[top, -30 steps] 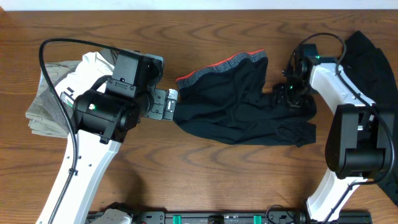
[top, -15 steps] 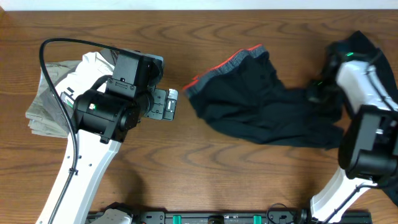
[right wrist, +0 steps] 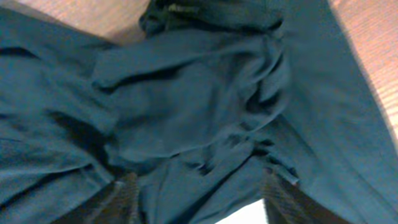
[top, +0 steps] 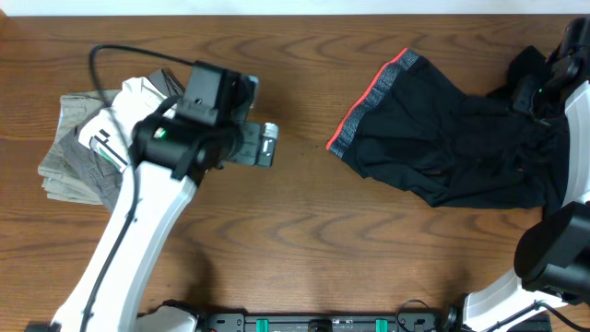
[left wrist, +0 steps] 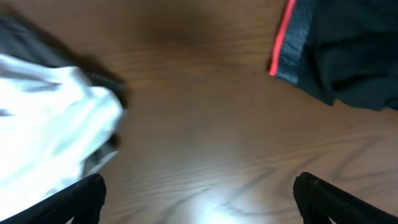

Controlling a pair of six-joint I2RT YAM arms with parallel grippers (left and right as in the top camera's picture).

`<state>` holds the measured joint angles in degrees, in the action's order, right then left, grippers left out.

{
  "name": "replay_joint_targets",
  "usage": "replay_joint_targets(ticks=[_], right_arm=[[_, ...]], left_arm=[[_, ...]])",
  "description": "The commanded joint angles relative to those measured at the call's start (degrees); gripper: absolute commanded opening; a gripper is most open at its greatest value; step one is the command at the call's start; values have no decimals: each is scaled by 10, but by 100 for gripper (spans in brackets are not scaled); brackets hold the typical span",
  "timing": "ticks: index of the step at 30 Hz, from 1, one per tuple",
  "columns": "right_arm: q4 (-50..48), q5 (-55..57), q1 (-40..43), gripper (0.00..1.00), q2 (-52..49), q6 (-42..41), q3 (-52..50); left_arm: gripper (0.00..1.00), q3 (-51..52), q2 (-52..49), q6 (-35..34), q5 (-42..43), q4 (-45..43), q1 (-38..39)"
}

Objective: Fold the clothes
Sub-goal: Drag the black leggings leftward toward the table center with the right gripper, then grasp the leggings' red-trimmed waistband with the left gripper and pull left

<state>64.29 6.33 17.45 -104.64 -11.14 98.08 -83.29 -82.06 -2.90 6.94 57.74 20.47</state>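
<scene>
The black trousers [top: 442, 152] lie bunched on the right half of the wooden table, with the grey waistband edged in coral red [top: 367, 103] facing left. My right gripper [top: 536, 94] is at their far right end, its fingers open above the dark fabric [right wrist: 186, 93]; in the right wrist view the gripper [right wrist: 199, 202] has cloth below its fingers. My left gripper [top: 268, 146] is open and empty over bare wood, well left of the waistband. In the left wrist view the left gripper [left wrist: 199, 199] is wide open and the waistband [left wrist: 287, 43] shows at the upper right.
A pile of grey and white garments [top: 78, 138] lies at the left under my left arm; the white cloth [left wrist: 43, 124] shows in the left wrist view. More dark fabric [top: 527, 61] lies at the far right edge. The table's back edge [top: 295, 13] runs along the top.
My right gripper has pulled the trousers to the right across the table, and the waistband has swung to face left. My left arm has shifted slightly to the right, still open.
</scene>
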Motion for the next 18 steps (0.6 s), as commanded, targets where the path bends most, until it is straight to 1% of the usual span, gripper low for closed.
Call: replay_joint_targets(ticks=[1,3,7,10,13,18], right_arm=[[12,-51,1,68,-3,-17,-1],[24,-86,1,69,-3,-17,-1],[42,-151,0,69,-3,-16,-1],[47,-193,-5,68,-3,-5,-1],[48,-221,-10,68,-3,10,-1],[48,-224,-26,68,-3,10,-1]], left_arm=[[98,-5,-54,18,96,-14,3],[98,-5,-93,39,156,-29,10],[98,-5,-166,48,211,-65,31],[98,-5,-221,48,229,-108,56],[98,-5,-260,48,229,-148,80],[98,-5,-311,34,218,-217,104]])
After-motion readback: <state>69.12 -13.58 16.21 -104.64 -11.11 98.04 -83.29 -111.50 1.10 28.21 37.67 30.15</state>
